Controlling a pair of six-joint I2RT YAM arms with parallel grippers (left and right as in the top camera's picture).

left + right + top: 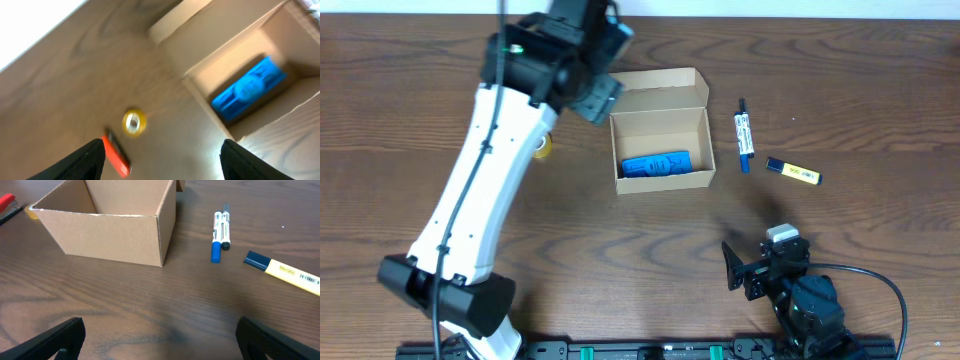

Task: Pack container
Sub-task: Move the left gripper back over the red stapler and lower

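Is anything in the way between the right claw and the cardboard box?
Nothing visible. Only bare table lies between the open right gripper and the box; the pens and the highlighter lie off to one side.

The overhead camera is looking straight down at the whole surface [620,240]. Both wrist cameras are looking closer, the left from above, the right low, sharing the container [660,135].

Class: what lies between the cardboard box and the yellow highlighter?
Two pens side by side, one white with a blue cap, one white with a black cap; clearest in the right wrist view.
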